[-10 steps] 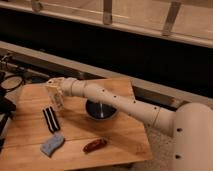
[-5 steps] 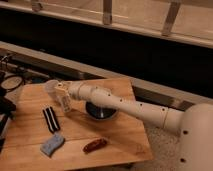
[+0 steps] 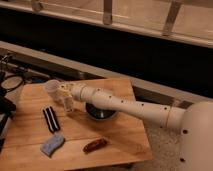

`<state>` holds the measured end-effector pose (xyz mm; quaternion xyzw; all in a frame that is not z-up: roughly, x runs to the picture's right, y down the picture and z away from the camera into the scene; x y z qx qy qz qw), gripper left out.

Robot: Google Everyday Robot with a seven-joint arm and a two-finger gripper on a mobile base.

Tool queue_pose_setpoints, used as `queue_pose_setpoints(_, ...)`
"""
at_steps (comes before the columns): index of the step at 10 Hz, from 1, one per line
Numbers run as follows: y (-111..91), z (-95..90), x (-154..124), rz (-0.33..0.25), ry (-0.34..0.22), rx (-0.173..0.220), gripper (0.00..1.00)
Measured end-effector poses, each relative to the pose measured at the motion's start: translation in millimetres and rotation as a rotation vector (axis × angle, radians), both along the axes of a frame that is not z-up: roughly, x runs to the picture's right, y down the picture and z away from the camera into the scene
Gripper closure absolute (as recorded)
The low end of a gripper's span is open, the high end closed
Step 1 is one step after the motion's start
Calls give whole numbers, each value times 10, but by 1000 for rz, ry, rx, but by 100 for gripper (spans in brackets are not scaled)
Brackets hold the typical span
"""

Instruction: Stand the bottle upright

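Observation:
The bottle (image 3: 52, 87) is a small whitish translucent cylinder at the back left of the wooden table (image 3: 120, 140). It is upright, with its round pale end turned up. My gripper (image 3: 66, 99) is at the end of the long white arm that reaches in from the right. It is right against the bottle's right side. I cannot see whether the bottle rests on the table or is lifted off it.
A dark round dish (image 3: 100, 113) sits mid-table under the arm. A black striped object (image 3: 50, 119), a blue cloth (image 3: 52, 144) and a reddish-brown object (image 3: 95, 145) lie toward the front. Dark equipment (image 3: 10, 85) stands off the left edge, and a dark wall with a railing runs behind.
The arm has shifted slightly over the last second, and the bottle has stayed at the gripper. Nothing else on the table moved.

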<state>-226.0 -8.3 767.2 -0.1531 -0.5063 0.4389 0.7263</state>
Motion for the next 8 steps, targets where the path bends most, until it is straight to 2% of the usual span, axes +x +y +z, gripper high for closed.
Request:
queue_pose_setpoints(2,-2,14,32,12,9,-6,44)
queue_pose_setpoints(3,23,-1,-31,-2,-4,-4,32)
queue_pose_setpoints(4,28,-13,-54,-5,-5,0,23)
queue_pose_setpoints(6,31,-4,-42,-2,-2,-2,20)
queue_pose_setpoints(8,49,-14,-66,-5,-7,-4,23)
